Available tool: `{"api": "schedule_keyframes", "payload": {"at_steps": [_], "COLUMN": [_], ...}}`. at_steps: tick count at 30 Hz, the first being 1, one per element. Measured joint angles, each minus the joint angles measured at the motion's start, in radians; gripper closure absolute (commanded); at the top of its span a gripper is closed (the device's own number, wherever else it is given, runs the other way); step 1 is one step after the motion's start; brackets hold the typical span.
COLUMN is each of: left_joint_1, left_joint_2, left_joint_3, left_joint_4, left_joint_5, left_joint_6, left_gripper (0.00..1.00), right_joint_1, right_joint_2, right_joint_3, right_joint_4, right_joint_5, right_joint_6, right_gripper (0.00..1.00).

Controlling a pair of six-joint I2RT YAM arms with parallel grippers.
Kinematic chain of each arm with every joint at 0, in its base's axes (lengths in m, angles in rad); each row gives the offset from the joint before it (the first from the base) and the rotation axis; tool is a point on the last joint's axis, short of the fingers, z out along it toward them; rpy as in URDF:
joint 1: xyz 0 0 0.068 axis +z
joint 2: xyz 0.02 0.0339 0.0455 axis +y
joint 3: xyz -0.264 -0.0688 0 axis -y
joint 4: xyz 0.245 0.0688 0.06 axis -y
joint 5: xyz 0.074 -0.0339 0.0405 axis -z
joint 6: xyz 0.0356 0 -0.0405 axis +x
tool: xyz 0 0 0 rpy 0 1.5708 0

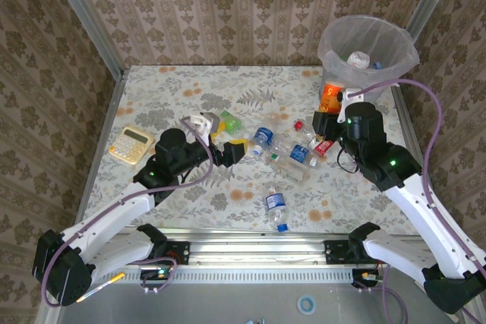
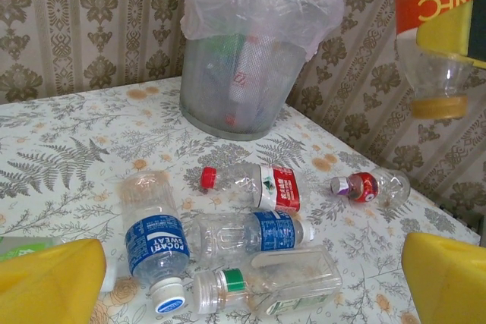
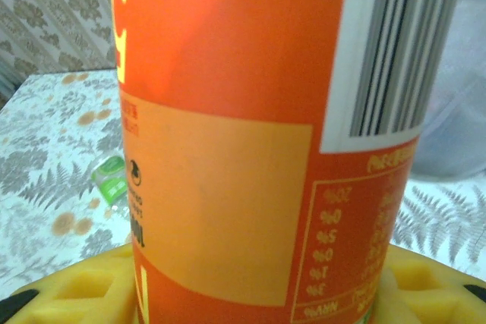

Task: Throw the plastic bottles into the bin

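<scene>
- Holding an orange bottle beside the bin at upper right, the right gripper must clear the rim, then release.
- Left gripper gapes wide, empty.

The left arm reaches forward high over the desk, its tool spread wide, yellow pads well apart. The right arm is bent at the elbow, its tool clamped on an upside-down orange bottle between yellow pads.

Right gripper holds orange bottle beside the bin.
</scene>
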Motion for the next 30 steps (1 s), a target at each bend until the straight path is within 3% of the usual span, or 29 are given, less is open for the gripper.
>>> {"api": "schedule_keyframes", "payload": {"at_steps": [15, 24, 30], "left_joint_1": [0.018, 0.045, 0.063], "left_joint_2": [0.082, 0.161, 0.214], "left_joint_3": [0.001, 0.033, 0.063], "left_joint_4": [0.029, 0.052, 0.080], "left_joint_5": [-0.001, 0.020, 0.039], "left_joint_6": [0.019, 0.019, 0.019], "left_gripper": [0.00, 0.00, 0.00], "right_joint_1": [-0.003, -0.043, -0.079], "right_joint_2": [0.018, 0.045, 0.063], "right_joint_3": [0.003, -0.088, -0.123], "right_joint_4": [0.300, 0.700, 0.982], "right_joint_5": [0.215, 0.247, 0.199], "right_joint_6": [-0.276, -0.481, -0.618], "right_gripper": [0.79, 0.81, 0.81]}}
